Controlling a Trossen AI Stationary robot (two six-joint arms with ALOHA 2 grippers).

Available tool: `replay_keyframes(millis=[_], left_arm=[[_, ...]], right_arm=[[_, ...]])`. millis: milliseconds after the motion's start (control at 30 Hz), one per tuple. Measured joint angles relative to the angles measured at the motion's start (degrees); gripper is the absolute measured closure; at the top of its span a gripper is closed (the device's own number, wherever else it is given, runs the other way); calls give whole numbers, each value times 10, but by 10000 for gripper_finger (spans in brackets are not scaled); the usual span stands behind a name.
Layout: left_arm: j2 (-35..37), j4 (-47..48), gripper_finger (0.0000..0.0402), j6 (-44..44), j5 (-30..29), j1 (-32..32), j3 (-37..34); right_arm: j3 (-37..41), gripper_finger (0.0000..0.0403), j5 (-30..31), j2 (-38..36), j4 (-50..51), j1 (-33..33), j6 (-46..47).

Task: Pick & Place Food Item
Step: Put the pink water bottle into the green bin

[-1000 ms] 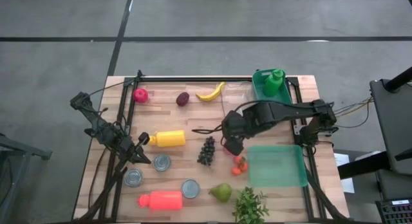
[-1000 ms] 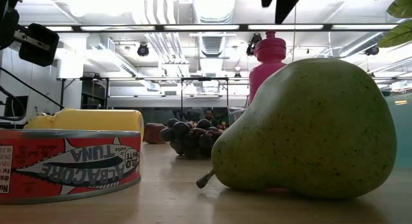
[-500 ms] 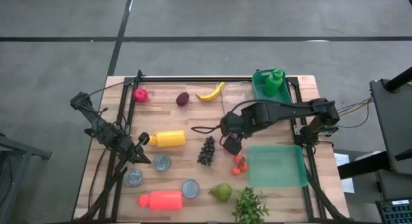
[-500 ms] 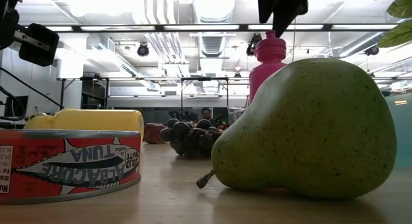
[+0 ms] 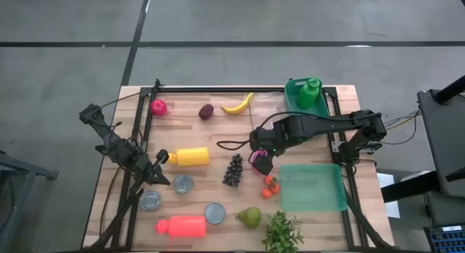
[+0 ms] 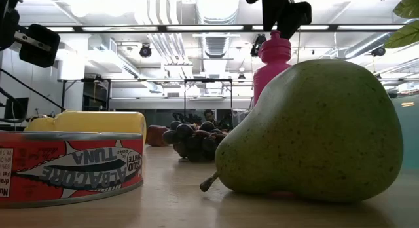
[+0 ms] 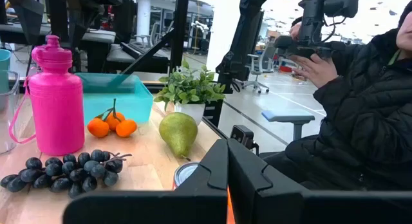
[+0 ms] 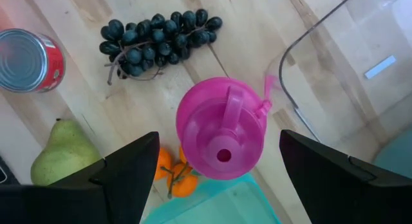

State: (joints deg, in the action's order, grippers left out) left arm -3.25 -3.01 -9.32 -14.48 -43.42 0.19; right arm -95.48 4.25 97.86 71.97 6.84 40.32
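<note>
Right wrist view: my right gripper (image 8: 219, 179) hangs wide open straight above the pink bottle (image 8: 222, 129), standing between grapes (image 8: 158, 38) and oranges (image 8: 174, 176), pear (image 8: 61, 153) nearby, my left gripper (image 5: 156, 168) shut.

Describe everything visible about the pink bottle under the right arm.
The pink bottle is opaque, plastic-looking, with a round cap, a narrower spout and a thin loop strap at its side. It stands upright on the wooden table, between the grapes and the oranges, not touching them. The right gripper hovers open above it, fingers either side, no contact visible.
</note>
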Motion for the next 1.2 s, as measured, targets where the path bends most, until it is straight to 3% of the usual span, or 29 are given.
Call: replay_keyframes(millis=[533, 733, 1200], left_arm=[[0, 0, 402, 0, 0, 0, 0], [0, 0, 402, 0, 0, 0, 0], [0, 0, 401, 0, 0, 0, 0]], right_arm=[[39, 84, 3, 1, -21, -1, 0], [39, 84, 34, 1, -21, -3, 1], [48, 84, 19, 1, -26, -4, 4]])
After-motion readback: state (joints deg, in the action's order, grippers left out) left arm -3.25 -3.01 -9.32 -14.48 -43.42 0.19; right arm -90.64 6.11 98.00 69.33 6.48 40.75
